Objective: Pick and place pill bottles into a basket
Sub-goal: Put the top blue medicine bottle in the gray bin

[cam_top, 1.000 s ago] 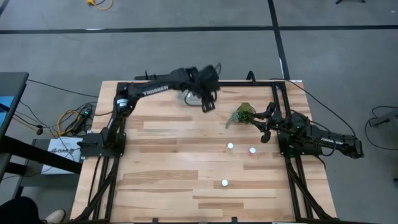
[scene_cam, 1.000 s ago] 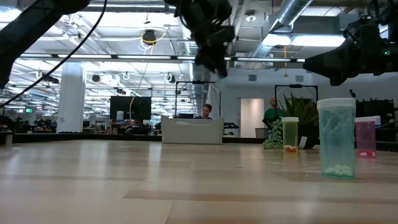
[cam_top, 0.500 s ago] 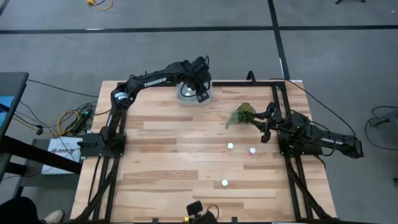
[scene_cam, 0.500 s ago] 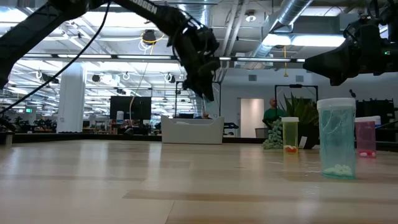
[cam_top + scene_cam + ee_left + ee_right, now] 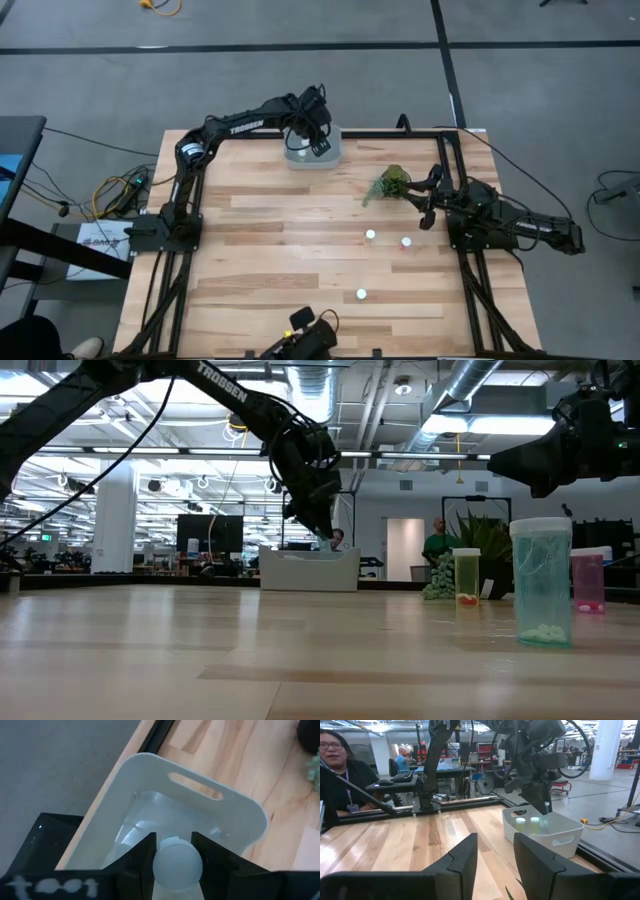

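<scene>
High view shows you a pale wood-plank counter (image 5: 270,240) with three pill bottles (image 5: 370,235) loose. Left wrist view: your left hand (image 5: 172,857) pinches a round white-capped bottle (image 5: 177,862) over the smooth translucent basket (image 5: 210,812). Right wrist view: your right hand (image 5: 496,851) rests spread.

Even, bright overhead light falls on the table (image 5: 300,250), leaving faint shadows. Ceiling lamps (image 5: 240,420) glare at 12 o'clock in the low view. A close bottle cap (image 5: 176,862) looks blurred.
</scene>
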`<state>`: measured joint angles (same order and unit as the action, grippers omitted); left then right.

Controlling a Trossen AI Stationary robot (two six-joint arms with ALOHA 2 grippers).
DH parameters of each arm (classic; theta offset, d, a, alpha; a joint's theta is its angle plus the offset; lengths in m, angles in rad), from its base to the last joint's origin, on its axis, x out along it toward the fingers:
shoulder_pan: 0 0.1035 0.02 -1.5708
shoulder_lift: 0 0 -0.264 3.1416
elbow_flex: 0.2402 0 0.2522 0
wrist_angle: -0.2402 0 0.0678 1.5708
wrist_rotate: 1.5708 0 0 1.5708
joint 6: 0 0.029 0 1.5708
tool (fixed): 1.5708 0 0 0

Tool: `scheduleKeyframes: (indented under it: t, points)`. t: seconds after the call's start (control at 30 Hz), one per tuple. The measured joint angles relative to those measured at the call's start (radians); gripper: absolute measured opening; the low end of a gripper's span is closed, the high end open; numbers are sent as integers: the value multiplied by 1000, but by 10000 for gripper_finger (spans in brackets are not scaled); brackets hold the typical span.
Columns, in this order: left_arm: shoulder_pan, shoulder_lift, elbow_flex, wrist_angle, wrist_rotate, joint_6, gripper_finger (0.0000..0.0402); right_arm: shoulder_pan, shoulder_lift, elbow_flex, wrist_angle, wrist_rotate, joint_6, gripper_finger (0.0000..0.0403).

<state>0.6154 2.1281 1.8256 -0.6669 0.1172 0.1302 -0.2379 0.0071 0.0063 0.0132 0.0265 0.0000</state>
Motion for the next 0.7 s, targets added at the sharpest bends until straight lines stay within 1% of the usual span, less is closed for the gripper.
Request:
scheduleKeyframes:
  t: [0.13, 0.3, 0.37, 0.57, 0.7]
  points:
    - [1, 0, 0, 0, -4, 20, 104, 0, 0, 0, 0, 0, 0, 121]
    - [-7, 0, 0, 0, -69, 70, 103, 0, 0, 0, 0, 0, 0, 121]
    - [-8, 0, 0, 0, -73, 81, 98, 0, 0, 0, 0, 0, 0, 121]
    - [-8, 0, -3, 2, -66, 58, 98, 0, 0, 0, 0, 0, 0, 121]
    - [-9, 1, -49, 26, -71, 27, 104, 0, 0, 0, 0, 0, 0, 121]
